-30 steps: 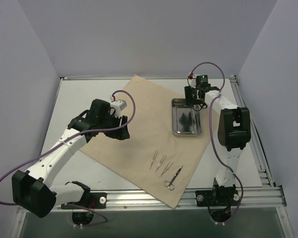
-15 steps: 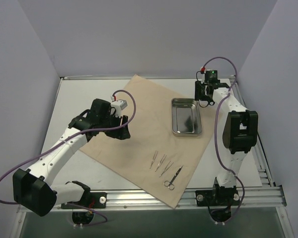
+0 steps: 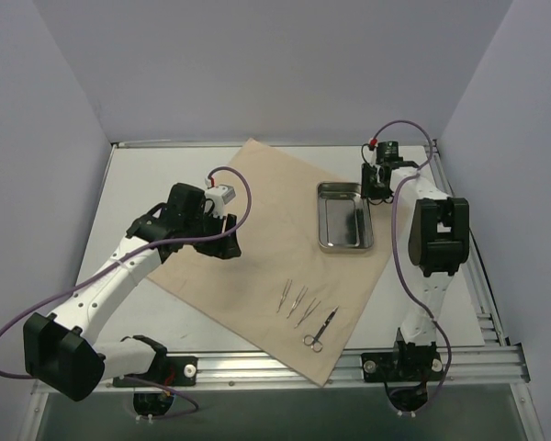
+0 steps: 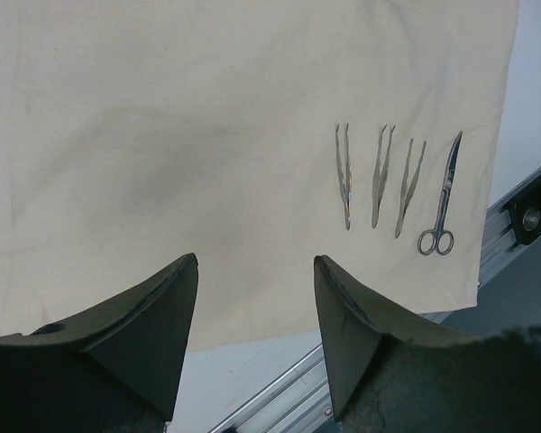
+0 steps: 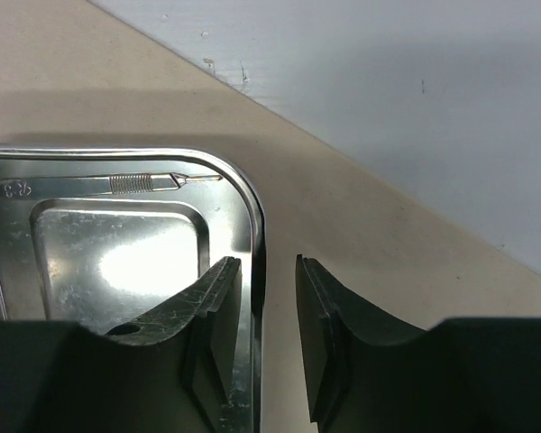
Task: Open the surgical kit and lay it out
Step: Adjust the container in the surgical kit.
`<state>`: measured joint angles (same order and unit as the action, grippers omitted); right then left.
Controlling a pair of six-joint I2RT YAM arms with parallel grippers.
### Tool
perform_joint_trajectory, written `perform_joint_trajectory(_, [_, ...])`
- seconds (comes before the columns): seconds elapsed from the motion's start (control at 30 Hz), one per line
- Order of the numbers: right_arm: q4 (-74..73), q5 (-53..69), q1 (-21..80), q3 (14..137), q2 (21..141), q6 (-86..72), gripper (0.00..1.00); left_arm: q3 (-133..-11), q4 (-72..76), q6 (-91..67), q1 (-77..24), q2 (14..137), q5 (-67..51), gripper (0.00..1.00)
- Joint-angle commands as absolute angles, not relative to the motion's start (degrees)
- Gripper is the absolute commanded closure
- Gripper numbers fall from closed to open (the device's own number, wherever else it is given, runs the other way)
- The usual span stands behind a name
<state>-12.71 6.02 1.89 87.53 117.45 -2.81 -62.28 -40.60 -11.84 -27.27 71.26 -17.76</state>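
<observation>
The surgical kit's tan wrap sheet point(image 3: 257, 230) lies spread flat on the table. The shiny steel tray point(image 3: 344, 217) rests on its right part. Three tweezers point(image 3: 297, 303) and small scissors point(image 3: 320, 331) lie in a row near the sheet's front corner, also in the left wrist view as tweezers point(image 4: 377, 176) and scissors point(image 4: 442, 203). My left gripper point(image 3: 226, 239) point(image 4: 255, 259) hovers open over the sheet's left side, holding nothing. My right gripper point(image 3: 377, 186) point(image 5: 264, 262) is open and straddles the tray's far right rim point(image 5: 256, 236), one finger inside and one outside. A thin metal instrument point(image 5: 99, 185) lies in the tray.
White table surface point(image 3: 147, 175) surrounds the sheet. An aluminium rail point(image 3: 349, 360) runs along the near edge, with a framed edge on the right point(image 3: 482, 276). Grey walls close in the back and sides.
The right gripper moved from over the tray's rear to its right rim, came down there, and its jaws narrowed. The left arm stayed still.
</observation>
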Motion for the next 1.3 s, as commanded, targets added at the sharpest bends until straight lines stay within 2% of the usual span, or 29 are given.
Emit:
perform_joint_trajectory(0.0, [-11.9,7.1,1.6,88.4,118.9,-2.5,0.69,-64.6,-40.4,-12.0,-26.9,70.0,-18.3,0.37])
perform_joint_trajectory(0.07, [-11.3,7.3,1.6,88.7,119.6,-2.1,0.74,-64.7,-40.5,-11.9,-26.9,70.1,-18.5,0.37])
perform_joint_trajectory(0.2, [-10.5,7.6,1.6,89.4,121.9,-2.3,0.76,-64.8,-40.8,-11.8,-26.9,70.0,-18.5,0.37])
perform_joint_trajectory(0.23, [-10.4,7.7,1.6,89.8,122.3,-2.4,0.83,-64.8,-40.9,-11.8,-26.9,70.0,-18.5,0.37])
perform_joint_trajectory(0.33, [-10.1,7.7,1.6,90.4,122.9,-2.9,0.95,-65.0,-41.2,-11.7,-27.0,70.0,-18.3,0.37])
perform_joint_trajectory(0.4, [-9.3,7.8,1.5,90.0,122.2,-3.4,0.99,-65.0,-41.4,-11.7,-26.9,69.8,-18.3,0.37])
perform_joint_trajectory(0.63, [-3.1,8.5,1.6,85.7,117.0,-4.7,1.00,-64.8,-41.1,-11.7,-26.9,69.8,-18.4,0.37])
perform_joint_trajectory(1.03, [14.8,7.6,1.5,69.2,102.1,-4.9,1.00,-64.7,-41.2,-11.8,-26.9,69.3,-18.3,0.37])
perform_joint_trajectory(1.2, [12.8,8.7,1.2,73.2,104.5,-5.9,1.00,-64.7,-41.0,-12.1,-26.9,69.6,-19.0,0.37])
perform_joint_trajectory(1.27, [15.3,6.1,1.2,69.5,100.2,-6.3,1.00,-65.1,-41.3,-12.0,-26.8,69.7,-18.7,0.37])
